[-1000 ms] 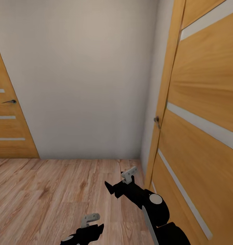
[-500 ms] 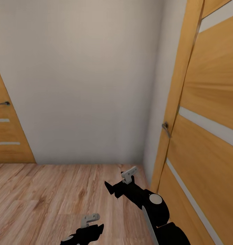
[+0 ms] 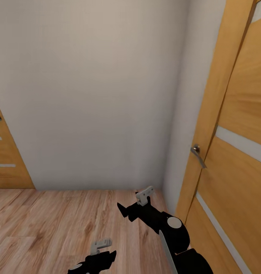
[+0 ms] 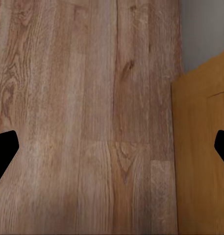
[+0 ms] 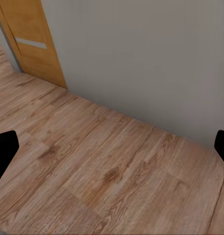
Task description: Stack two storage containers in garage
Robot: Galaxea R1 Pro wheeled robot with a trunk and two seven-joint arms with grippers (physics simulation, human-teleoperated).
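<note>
head view looks at a grey wall (image 3: 88,95) over wood plank floor (image 3: 50,224), an orange wooden door (image 3: 237,152) with a lever handle (image 3: 197,154) at right. left gripper (image 4: 112,147) and right gripper (image 5: 112,147) both have their jaws spread, with bare planks between the fingertips.

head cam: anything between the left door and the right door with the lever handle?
Nothing stands there. In the head view, a plain white wall over bare wood plank floor spans from the left door to the right door and its lever handle.
</note>
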